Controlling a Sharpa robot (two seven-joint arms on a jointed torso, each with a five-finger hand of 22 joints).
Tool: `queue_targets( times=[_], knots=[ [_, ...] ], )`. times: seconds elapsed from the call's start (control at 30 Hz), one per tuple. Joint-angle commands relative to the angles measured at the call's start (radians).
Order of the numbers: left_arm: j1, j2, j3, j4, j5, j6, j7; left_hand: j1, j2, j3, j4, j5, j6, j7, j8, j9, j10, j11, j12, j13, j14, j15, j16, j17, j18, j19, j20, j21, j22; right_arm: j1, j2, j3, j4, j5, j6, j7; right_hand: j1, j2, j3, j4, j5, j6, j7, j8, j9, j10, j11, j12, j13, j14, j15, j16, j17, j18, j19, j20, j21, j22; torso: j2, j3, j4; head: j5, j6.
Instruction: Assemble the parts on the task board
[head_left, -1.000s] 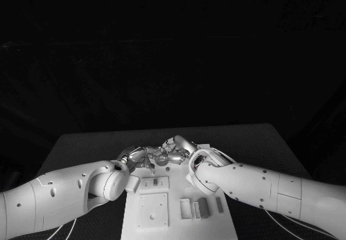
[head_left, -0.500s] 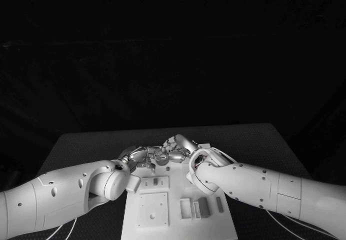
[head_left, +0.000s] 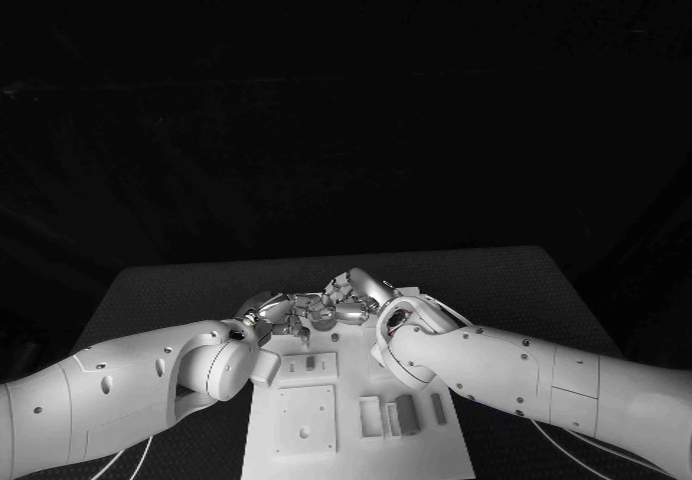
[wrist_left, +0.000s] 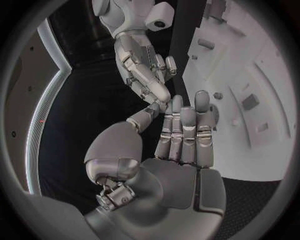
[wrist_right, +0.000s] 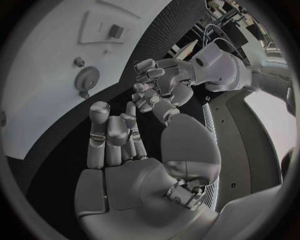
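Note:
The white task board (head_left: 353, 450) lies in front of me, and both hands meet over its far end. My left hand (head_left: 277, 312) has its fingers (wrist_left: 184, 132) straight and side by side, and its palm is bare. Its thumb reaches out to the fingertips of my right hand (wrist_left: 142, 70). My right hand (head_left: 361, 295) holds its fingers (wrist_right: 109, 137) upright with the thumb apart, and I see no part in either hand. A small gear (wrist_right: 87, 78) and a peg (wrist_right: 79, 61) stand on the board near the hands. Grey blocks (head_left: 404, 412) lie at the board's near right.
Two raised square plates (head_left: 306, 420) sit on the board's near left half, the smaller one (head_left: 307, 368) farther away. The black table (head_left: 159, 290) extends on both sides of the board. My forearms (head_left: 505, 370) cover the board's side edges.
Both hands have stayed nearly still over the board's far end. Their fingertips stay together.

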Motion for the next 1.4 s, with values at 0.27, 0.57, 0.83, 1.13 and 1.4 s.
queue_targets(
  times=[0.27, 0.57, 0.83, 1.13, 1.4],
  knots=[
    [0.000, -0.001, 0.001, 0.004, -0.012, 0.024, 0.001, 0.017, 0.007, -0.001, -0.007, 0.005, 0.007, 0.001, 0.002, 0.001, -0.005, 0.000, 0.001, 0.001, -0.007, -0.007, 0.005, -0.001, 0.022, 0.002, -0.006, 0.000, 0.023, -0.001, -0.006, 0.000, -0.002, -0.020, -0.016, -0.001, 0.010, 0.027, 0.024, -0.005, 0.004, 0.013, -0.002, 0.006, 0.019, 0.003, -0.011, -0.005, -0.003, 0.002, -0.008, -0.007, 0.000, 0.055, 0.010, 0.002, 0.003, 0.019, 0.000, -0.0002, -0.0002, 0.001, 0.000],
    [0.000, -0.003, 0.001, 0.001, -0.020, 0.026, -0.006, 0.018, 0.007, -0.001, -0.008, 0.005, 0.007, 0.001, 0.002, 0.001, -0.005, 0.000, 0.001, 0.001, -0.007, -0.007, 0.006, -0.001, 0.022, 0.001, -0.006, 0.001, 0.023, -0.001, -0.010, 0.000, -0.004, -0.014, -0.021, 0.008, 0.022, 0.056, 0.070, -0.006, 0.005, 0.016, -0.003, -0.004, 0.037, 0.003, -0.013, -0.007, -0.002, 0.003, -0.009, -0.010, 0.001, 0.055, 0.009, 0.004, 0.005, 0.020, 0.000, 0.0007, -0.0007, 0.002, -0.001],
    [0.000, -0.004, 0.001, 0.001, -0.031, 0.039, -0.022, 0.020, 0.006, -0.001, -0.009, 0.005, 0.006, 0.001, 0.001, 0.000, -0.006, 0.000, 0.001, 0.000, -0.007, -0.007, 0.006, -0.002, 0.022, 0.000, -0.006, 0.001, 0.023, -0.002, -0.011, 0.000, -0.006, -0.010, -0.022, 0.012, 0.021, 0.060, 0.091, -0.004, 0.004, 0.018, -0.003, -0.009, 0.043, 0.004, -0.013, -0.007, -0.002, 0.004, -0.009, -0.010, 0.002, 0.055, 0.009, 0.005, 0.006, 0.020, 0.000, 0.0005, -0.0002, 0.000, -0.003],
    [0.000, -0.006, 0.001, 0.001, -0.053, 0.056, -0.029, 0.021, 0.004, -0.002, -0.009, 0.005, 0.005, 0.002, 0.000, 0.000, -0.008, 0.000, 0.000, 0.000, -0.008, -0.006, 0.007, -0.002, 0.022, -0.001, -0.006, 0.001, 0.023, -0.002, -0.015, 0.000, -0.009, -0.009, -0.027, 0.014, 0.021, 0.066, 0.100, -0.005, 0.004, 0.018, -0.003, -0.012, 0.047, 0.004, -0.012, -0.007, -0.002, 0.003, -0.009, -0.011, 0.002, 0.055, 0.009, 0.006, 0.007, 0.020, 0.000, 0.0001, -0.0001, -0.001, -0.004],
    [0.000, -0.010, 0.000, -0.003, -0.092, 0.062, -0.028, 0.023, 0.004, -0.001, -0.009, 0.005, 0.004, 0.003, -0.001, 0.000, -0.009, 0.001, 0.000, 0.000, -0.008, -0.006, 0.007, -0.002, 0.022, -0.001, -0.006, 0.002, 0.023, -0.002, -0.021, 0.000, -0.009, -0.008, -0.032, 0.016, 0.019, 0.071, 0.103, -0.005, 0.004, 0.018, -0.003, -0.013, 0.051, 0.004, -0.012, -0.008, -0.001, 0.004, -0.009, -0.012, 0.003, 0.055, 0.009, 0.006, 0.007, 0.020, 0.000, 0.0005, 0.0000, -0.001, -0.004]
  ],
)
